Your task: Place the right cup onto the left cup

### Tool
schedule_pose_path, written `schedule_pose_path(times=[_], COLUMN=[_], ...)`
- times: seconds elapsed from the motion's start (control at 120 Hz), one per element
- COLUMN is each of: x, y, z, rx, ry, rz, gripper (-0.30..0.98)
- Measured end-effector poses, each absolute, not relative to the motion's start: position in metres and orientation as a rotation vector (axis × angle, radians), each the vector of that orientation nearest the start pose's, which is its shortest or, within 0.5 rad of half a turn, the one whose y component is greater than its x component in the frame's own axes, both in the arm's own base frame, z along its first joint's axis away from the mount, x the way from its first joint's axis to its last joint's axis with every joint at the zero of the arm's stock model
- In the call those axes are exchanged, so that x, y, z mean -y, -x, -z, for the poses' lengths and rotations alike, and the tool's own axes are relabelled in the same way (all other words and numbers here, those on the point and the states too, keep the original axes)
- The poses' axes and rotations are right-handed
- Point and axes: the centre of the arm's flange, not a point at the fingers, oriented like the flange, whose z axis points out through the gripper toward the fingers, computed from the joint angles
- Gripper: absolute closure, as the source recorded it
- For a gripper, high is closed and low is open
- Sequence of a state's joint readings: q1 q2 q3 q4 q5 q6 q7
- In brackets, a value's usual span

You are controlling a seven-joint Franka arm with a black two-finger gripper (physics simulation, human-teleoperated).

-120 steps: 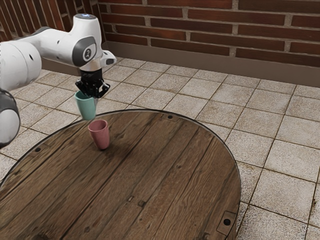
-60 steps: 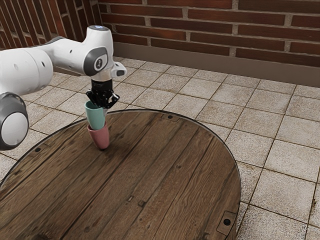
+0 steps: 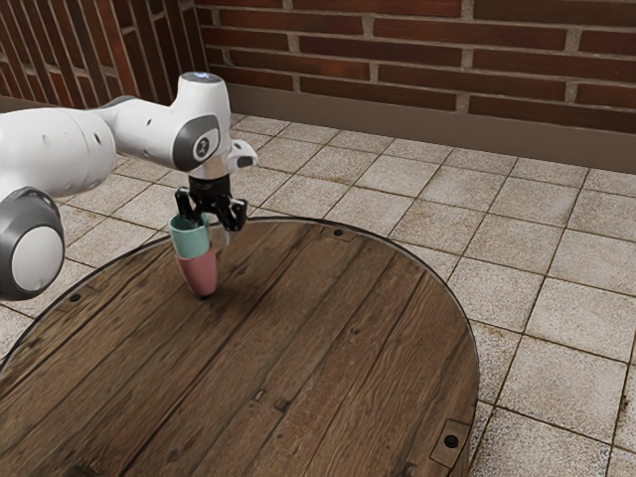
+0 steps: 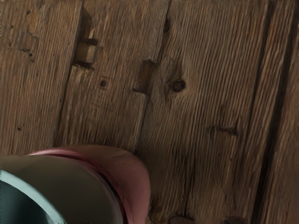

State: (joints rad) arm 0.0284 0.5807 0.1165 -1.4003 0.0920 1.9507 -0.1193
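Note:
The gripper (image 3: 210,227) is open at the teal cup's rim, with one finger standing off the cup's wall on the exterior view's right. The teal cup (image 3: 190,239) sits upright, its lower part inside the pink cup (image 3: 199,275) and its upper part above the pink rim. That pink cup stands on the round wooden table (image 3: 318,328). From the hand, the teal cup (image 4: 60,184) appears close under the camera, with the pink cup (image 4: 138,182) around it. How deep the teal base reaches is hidden.
The table's curved edge (image 3: 397,244) passes behind the cups, with the tiled floor (image 3: 537,248) beyond it. A brick wall (image 3: 417,50) rises at the back.
The teal cup has moved down and toward the exterior view's right, into the pink cup. My hand came down with it, and the fingers have since spread. The pink cup has kept its place.

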Motion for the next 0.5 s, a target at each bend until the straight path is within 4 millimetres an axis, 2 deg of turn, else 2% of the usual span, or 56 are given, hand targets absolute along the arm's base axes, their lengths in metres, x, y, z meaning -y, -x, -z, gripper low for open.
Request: schedule_pose_path(times=[0.142, 0.267, 0.342, 0.425, 0.5], x=[-0.073, -0.060, -0.057, -0.041, -0.027], y=[-0.706, -0.696, -0.671, -0.637, -0.607], z=[-0.406, -0.447, -0.474, -0.525, -0.553], rx=[0.280, 0.257, 0.257, 0.233, 0.201], ry=[2.982, 2.982, 2.989, 3.003, 3.017], rz=[0.049, 0.101, 0.098, 0.097, 0.066], gripper=[0.14, 0.08, 0.06, 0.04, 0.03])
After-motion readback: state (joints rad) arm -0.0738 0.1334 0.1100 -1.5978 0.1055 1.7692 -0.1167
